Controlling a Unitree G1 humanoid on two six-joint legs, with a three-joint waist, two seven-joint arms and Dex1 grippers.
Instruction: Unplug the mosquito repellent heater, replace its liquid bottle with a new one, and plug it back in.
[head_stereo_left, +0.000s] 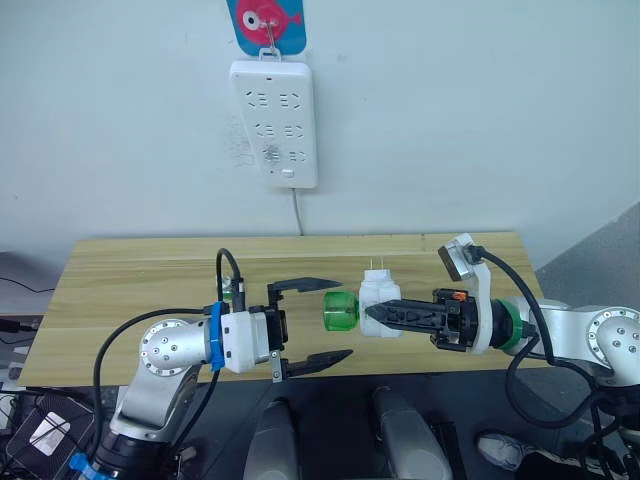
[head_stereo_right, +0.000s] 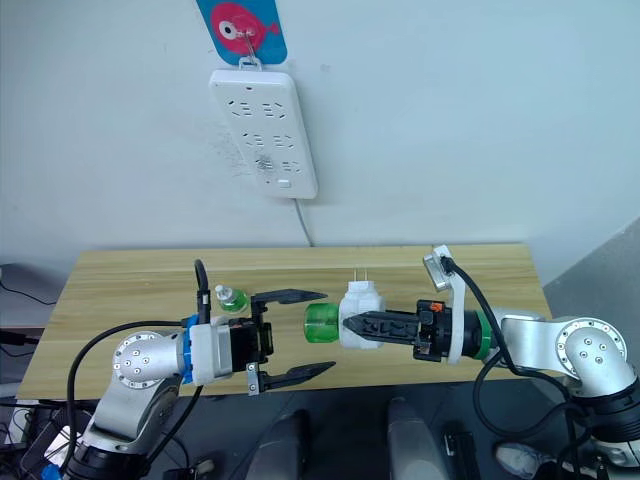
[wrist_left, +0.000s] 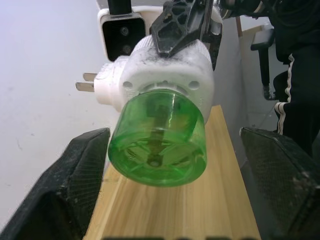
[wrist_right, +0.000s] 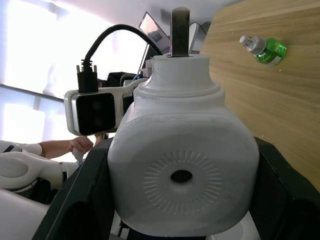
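Mosquito repellent heater (head_stereo_left: 379, 305) — unplugged, being held above the bench (head_stereo_left: 120, 290) in the right gripper (head_stereo_left: 385, 314), fingers clamped on its body, green bottle (head_stereo_left: 340, 311) presenting toward the left gripper (head_stereo_left: 325, 320), whose fingers are closing around it, likely for unscrewing. Spare bottle (head_stereo_right: 231, 298) standing behind, partly hidden.

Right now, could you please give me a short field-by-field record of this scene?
heater: mosquito repellent heater unplugged, held above the table, prongs toward the wall
right hand: right hand shut on the heater
attached bottle: green bottle in the heater, pointing toward the left hand
left hand: left hand open, fingers either side of the green bottle, not touching
spare bottle: second green bottle on the table
power strip: white power strip on the wall, nothing plugged in
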